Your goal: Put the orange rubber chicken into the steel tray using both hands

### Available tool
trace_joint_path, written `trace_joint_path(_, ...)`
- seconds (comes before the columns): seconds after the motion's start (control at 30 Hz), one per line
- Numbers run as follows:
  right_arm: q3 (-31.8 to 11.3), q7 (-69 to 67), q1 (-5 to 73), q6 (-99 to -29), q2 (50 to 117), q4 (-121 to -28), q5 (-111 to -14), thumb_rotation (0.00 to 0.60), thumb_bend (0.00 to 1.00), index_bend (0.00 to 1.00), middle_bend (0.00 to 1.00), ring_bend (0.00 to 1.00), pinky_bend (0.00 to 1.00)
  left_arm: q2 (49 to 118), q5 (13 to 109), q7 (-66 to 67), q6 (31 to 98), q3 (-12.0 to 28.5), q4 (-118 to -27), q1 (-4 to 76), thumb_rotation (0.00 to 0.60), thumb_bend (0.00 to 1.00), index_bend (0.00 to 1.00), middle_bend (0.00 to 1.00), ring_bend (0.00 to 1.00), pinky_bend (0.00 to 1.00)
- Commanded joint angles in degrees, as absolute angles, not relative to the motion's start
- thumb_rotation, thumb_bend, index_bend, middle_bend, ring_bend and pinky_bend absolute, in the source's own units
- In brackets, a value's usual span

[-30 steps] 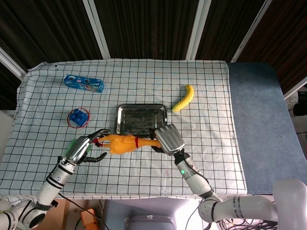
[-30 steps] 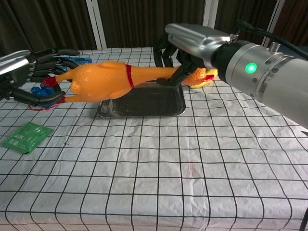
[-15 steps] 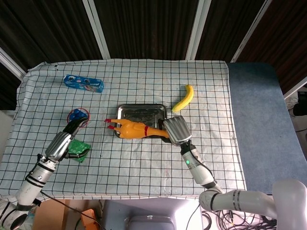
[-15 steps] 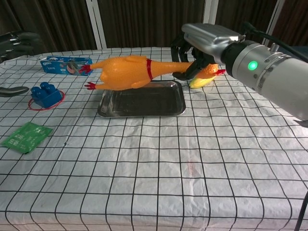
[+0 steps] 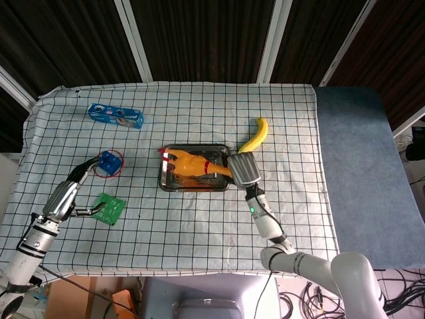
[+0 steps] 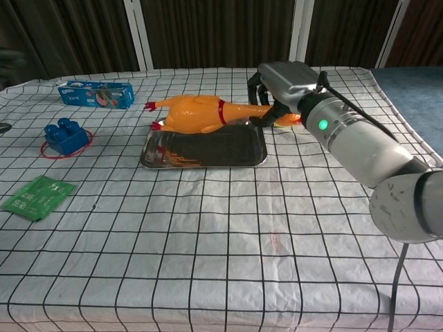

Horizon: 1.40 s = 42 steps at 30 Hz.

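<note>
The orange rubber chicken (image 5: 189, 163) (image 6: 197, 113) lies lengthwise over the steel tray (image 5: 192, 185) (image 6: 208, 155), its red feet toward the tray's left end. My right hand (image 5: 242, 168) (image 6: 284, 81) grips its neck at the tray's right end. In the chest view the body hangs just above the tray floor; whether it touches the far rim I cannot tell. My left hand (image 5: 66, 197) is well off to the left over the cloth, fingers apart and holding nothing, beside the green packet (image 5: 108, 208).
A banana (image 5: 254, 135) lies just behind my right hand. At the left are a blue block (image 5: 108, 161) (image 6: 61, 133) inside a red ring, the green packet (image 6: 38, 196) and a blue biscuit box (image 5: 115, 115) (image 6: 95, 93). A checked cloth covers the table.
My left hand let go of the chicken's feet and drew back to the left. My right hand carried the chicken away from me, over the tray and lower.
</note>
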<state>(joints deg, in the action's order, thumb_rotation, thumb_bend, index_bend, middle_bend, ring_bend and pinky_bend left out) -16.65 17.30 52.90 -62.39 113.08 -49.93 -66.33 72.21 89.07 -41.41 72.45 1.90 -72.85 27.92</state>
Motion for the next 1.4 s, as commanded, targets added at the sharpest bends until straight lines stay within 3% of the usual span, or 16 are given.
trace_joint_path(0.03,-17.72,12.55,55.73,-58.53,119.69,-39.61,-67.23,0.600,0.58,0.74,0.69,0.72,0.80,72.52,89.22,-42.62,71.97,1.83,-70.81,28.01,0.600,0.25,0.00,0.00,0.00,0.00)
trace_joint_path(0.17,-18.22,9.36,56.07,-54.08,121.06,-35.38,-66.44,0.600,0.44,0.29,0.41,0.42,0.55,72.90,89.05,-42.84,72.03,1.82,-69.33,27.66,0.600,0.26,0.00,0.00,0.00,0.00)
trace_joint_path(0.27,-18.15,7.78,55.96,-52.78,121.25,-33.30,-66.77,0.600,0.37,0.08,0.25,0.26,0.38,72.83,89.09,-43.41,72.08,1.77,-69.05,27.47,0.600,0.26,0.00,0.00,0.00,0.00)
trace_joint_path(0.33,-18.17,7.39,55.86,-52.23,121.16,-32.66,-66.88,0.600,0.34,0.02,0.18,0.18,0.30,72.76,89.16,-43.70,72.21,1.78,-69.02,27.37,0.600,0.26,0.00,0.00,0.00,0.00)
trace_joint_path(0.5,-18.58,8.87,55.45,-50.65,120.14,-33.11,-66.34,0.600,0.27,0.00,0.04,0.01,0.11,72.80,89.31,-44.27,71.92,1.78,-69.11,27.44,0.600,0.26,0.00,0.00,0.00,0.00)
trace_joint_path(0.97,-18.04,12.08,52.93,-51.99,114.16,-42.61,-67.43,0.600,0.17,0.00,0.00,0.00,0.03,72.57,89.79,-45.01,71.93,1.70,-69.71,27.36,0.600,0.26,0.00,0.00,0.00,0.00)
trace_joint_path(1.13,-15.00,10.99,48.67,-57.03,106.23,-55.39,-71.85,0.600,0.15,0.00,0.00,0.00,0.00,71.46,89.99,-42.20,74.66,1.72,-70.83,25.81,0.600,0.28,0.00,0.00,0.00,0.00)
trace_joint_path(1.23,-12.00,12.32,44.79,-59.87,98.21,-67.89,-74.42,0.600,0.13,0.00,0.00,0.00,0.00,69.69,89.29,-36.02,75.66,1.09,-72.76,24.00,0.600,0.30,0.00,0.00,0.00,0.00)
trace_joint_path(1.4,-4.44,18.90,34.06,-70.25,80.77,-91.07,-79.20,0.600,0.13,0.00,0.00,0.00,0.00,65.25,80.85,-12.65,77.60,0.41,-81.93,17.47,0.600,0.31,0.00,0.00,0.00,0.00)
